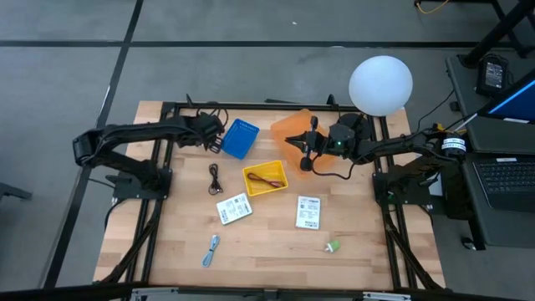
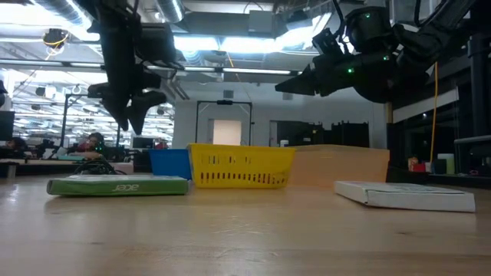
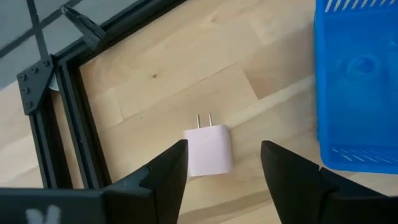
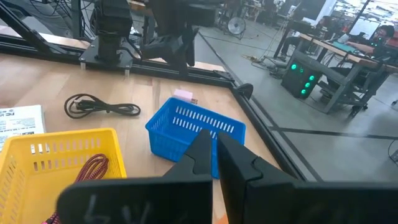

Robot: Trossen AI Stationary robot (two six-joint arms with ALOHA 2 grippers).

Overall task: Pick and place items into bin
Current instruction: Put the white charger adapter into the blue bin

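My left gripper (image 3: 224,152) (image 1: 212,135) hangs open above a pale pink plug block (image 3: 208,150) that lies flat on the wood beside the blue bin (image 3: 357,87); in the low view it (image 2: 129,115) is well above the table. My right gripper (image 4: 214,152) (image 1: 299,149) is shut on nothing, raised over the orange bin (image 1: 292,127). The dark-red cord (image 1: 267,179) lies in the yellow bin (image 1: 249,176). Flat on the table lie the black cord (image 1: 215,178), two white packets (image 1: 234,208) (image 1: 308,212), the green piece (image 1: 333,246) and the blue-silver piece (image 1: 211,250).
Three bins stand mid-table: blue (image 1: 241,138), yellow and orange. A black frame rail (image 3: 59,124) runs close by the plug. A white globe (image 1: 380,84) sits at the far right corner, and a laptop (image 1: 506,180) stands off the table's right side.
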